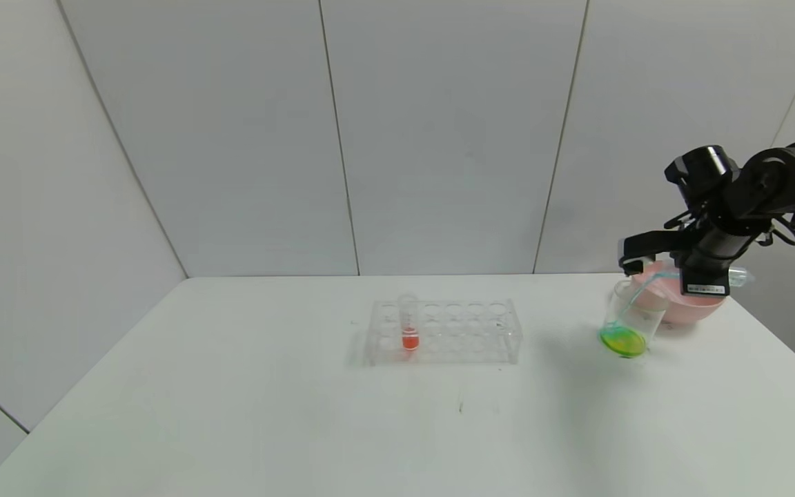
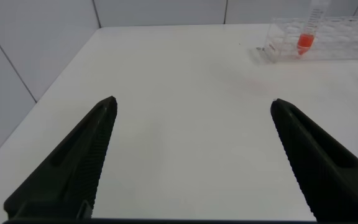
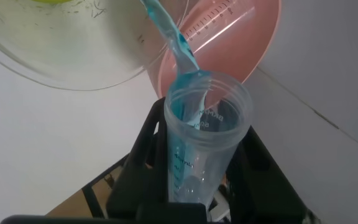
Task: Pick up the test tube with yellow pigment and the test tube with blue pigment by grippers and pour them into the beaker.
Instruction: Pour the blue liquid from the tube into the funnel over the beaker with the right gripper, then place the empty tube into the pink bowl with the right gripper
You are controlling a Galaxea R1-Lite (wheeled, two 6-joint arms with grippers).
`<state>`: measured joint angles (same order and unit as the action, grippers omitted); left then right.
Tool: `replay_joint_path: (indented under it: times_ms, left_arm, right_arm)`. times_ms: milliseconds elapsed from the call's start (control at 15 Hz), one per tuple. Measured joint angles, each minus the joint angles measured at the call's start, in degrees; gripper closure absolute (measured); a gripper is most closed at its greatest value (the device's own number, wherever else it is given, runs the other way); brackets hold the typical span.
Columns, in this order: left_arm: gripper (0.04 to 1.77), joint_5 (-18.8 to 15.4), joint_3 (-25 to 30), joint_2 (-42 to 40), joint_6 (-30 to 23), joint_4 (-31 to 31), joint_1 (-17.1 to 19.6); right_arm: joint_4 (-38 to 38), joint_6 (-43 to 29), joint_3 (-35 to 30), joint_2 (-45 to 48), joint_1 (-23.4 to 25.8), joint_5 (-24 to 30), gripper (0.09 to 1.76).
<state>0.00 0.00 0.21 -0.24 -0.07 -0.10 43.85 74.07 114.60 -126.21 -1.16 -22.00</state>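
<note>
My right gripper [image 1: 635, 261] is shut on the test tube with blue pigment [image 1: 739, 277] and holds it tipped on its side at the far right of the table. A thin cyan stream runs from its mouth into the beaker [image 1: 631, 319], which holds yellow-green liquid. In the right wrist view the tube [image 3: 207, 143] lies between the black fingers [image 3: 143, 149], and blue liquid runs from it over the beaker's rim [image 3: 73, 50]. The test tube with yellow pigment lies in the pink bowl. My left gripper [image 2: 193, 102] is open and empty over bare table, outside the head view.
A pink bowl [image 1: 687, 307] stands right behind the beaker, near the table's right edge. A clear tube rack [image 1: 446, 331] sits mid-table with an orange-red tube [image 1: 409, 324] in it; both show in the left wrist view [image 2: 328, 43]. White walls enclose the back and left.
</note>
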Motion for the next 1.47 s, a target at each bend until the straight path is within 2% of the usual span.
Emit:
replay_joint_path:
  times_ms: [267, 733, 1133, 1267, 1333, 1467]
  left_arm:
    - [0.05, -0.02, 0.00, 0.00, 0.02, 0.00, 0.00]
    - [0.05, -0.02, 0.00, 0.00, 0.02, 0.00, 0.00]
    - [0.05, 0.00, 0.00, 0.00, 0.00, 0.00, 0.00]
    - [0.05, -0.05, 0.00, 0.00, 0.00, 0.00, 0.00]
    - [0.05, -0.02, 0.00, 0.00, 0.00, 0.00, 0.00]
    - [0.05, -0.05, 0.00, 0.00, 0.00, 0.00, 0.00]
  right_arm:
    - [-0.23, 2.10, 0.00, 0.09, -0.74, -1.76, 1.26]
    - [-2.02, 7.39, 0.00, 0.13, -2.01, -8.40, 1.26]
    - [-1.73, 8.09, 0.00, 1.10, -2.95, -8.42, 1.26]
    - [-1.46, 7.58, -0.27, 2.01, -2.45, -6.46, 1.26]
    - [-1.16, 6.86, -0.50, 2.61, -1.87, -3.47, 1.26]
    - [0.00, 3.88, -0.88, 4.02, 0.37, 6.73, 1.26]
